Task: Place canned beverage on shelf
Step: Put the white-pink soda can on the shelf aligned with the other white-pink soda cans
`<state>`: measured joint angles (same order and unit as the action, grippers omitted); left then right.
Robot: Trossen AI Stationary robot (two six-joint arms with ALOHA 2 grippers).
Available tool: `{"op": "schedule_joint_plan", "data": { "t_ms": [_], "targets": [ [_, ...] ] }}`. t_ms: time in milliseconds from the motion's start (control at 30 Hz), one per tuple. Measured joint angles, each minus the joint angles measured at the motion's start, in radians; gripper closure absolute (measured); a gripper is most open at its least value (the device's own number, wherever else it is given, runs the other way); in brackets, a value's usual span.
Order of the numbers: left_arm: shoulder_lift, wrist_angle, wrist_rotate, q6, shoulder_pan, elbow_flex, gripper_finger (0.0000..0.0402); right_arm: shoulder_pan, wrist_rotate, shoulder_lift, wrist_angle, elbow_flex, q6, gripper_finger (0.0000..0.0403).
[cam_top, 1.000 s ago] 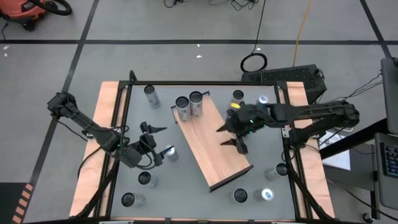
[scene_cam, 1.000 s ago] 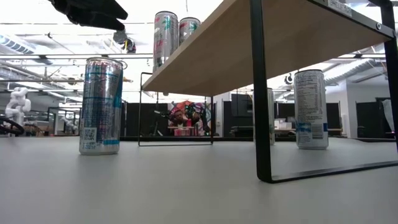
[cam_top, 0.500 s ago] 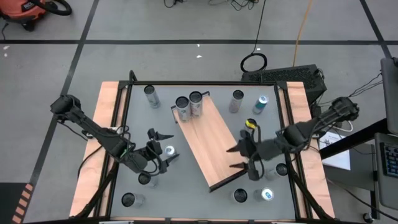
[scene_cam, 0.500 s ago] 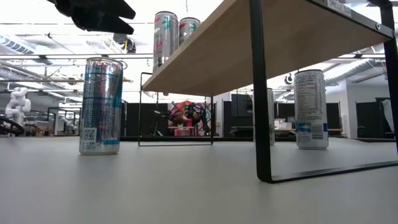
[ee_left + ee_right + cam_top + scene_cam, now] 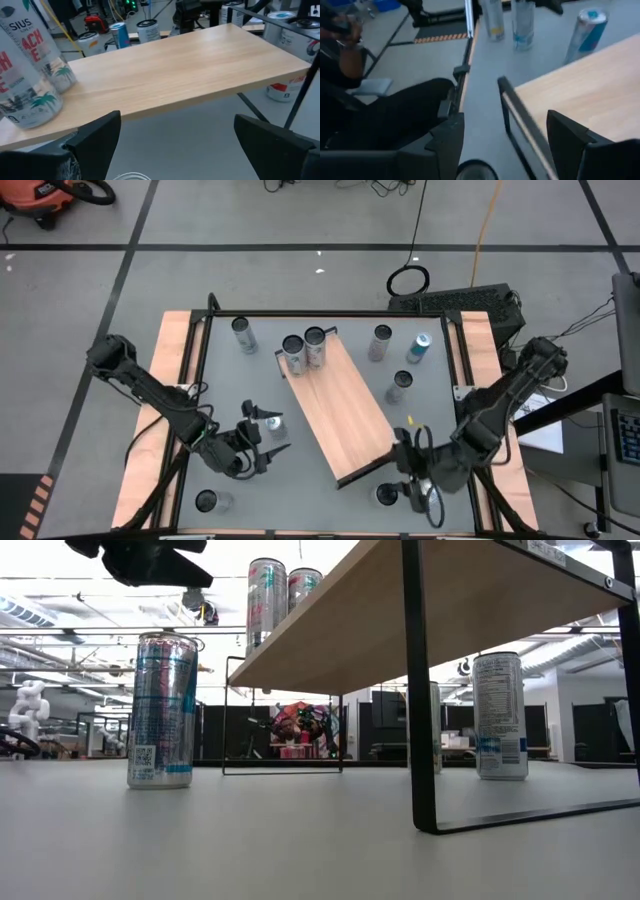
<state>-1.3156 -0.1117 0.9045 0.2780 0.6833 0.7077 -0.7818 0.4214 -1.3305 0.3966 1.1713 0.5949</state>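
Note:
The shelf is a light wood board on a black frame, standing slantwise in the middle of the table; it also shows as the shelf. Two cans stand at its far end. A silver canned beverage stands upright on the table just left of the shelf. My left gripper hangs open over it, one finger on either side of the can's top, apart from it. My right gripper is open near the shelf's near right corner, above another can's top.
More cans stand on the table: one at the far left, three at the far right, one at the near left and two near the front edge. Wooden side rails border the grey tabletop.
My right gripper has swung from above the middle of the shelf toward the table's near right, rolling as it went, and now hangs over the cans by the front edge. My left gripper has edged toward the can beside the shelf and sunk a little. Both stay open.

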Motion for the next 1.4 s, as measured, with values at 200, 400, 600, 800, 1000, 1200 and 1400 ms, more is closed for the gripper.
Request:
{"op": "schedule_joint_plan", "data": {
  "t_ms": [200,400,600,800,1000,1200,1400],
  "targets": [
    [-0.005,-0.006,-0.003,0.001,0.018,0.0,0.0014,-0.087,0.052,-0.081,-0.046,0.03,0.022,0.0188],
    [-0.005,-0.016,-0.003,0.004,0.038,0.0,0.0014,-0.151,0.084,-0.193,0.052,0.154,0.021,0.0188],
    [-0.005,-0.04,-0.003,0.004,0.059,0.0,0.0014,-0.179,0.103,-0.257,0.119,0.195,0.006,0.018],
    [-0.005,-0.039,-0.004,0.004,0.071,0.0,0.0014,-0.182,0.128,-0.269,0.226,0.195,0.07,0.0133],
    [-0.005,-0.037,-0.004,0.005,0.072,0.0,0.0014,-0.182,0.129,-0.27,0.295,0.195,0.119,0.0097],
    [-0.01,-0.04,-0.012,0.006,0.072,0.0,0.0014,-0.182,0.129,-0.271,0.289,0.174,0.13,0.0095],
    [-0.05,-0.039,-0.013,0.007,0.072,0.0,0.0014,-0.182,0.128,-0.271,0.286,0.143,0.153,0.0094]
  ]
}}
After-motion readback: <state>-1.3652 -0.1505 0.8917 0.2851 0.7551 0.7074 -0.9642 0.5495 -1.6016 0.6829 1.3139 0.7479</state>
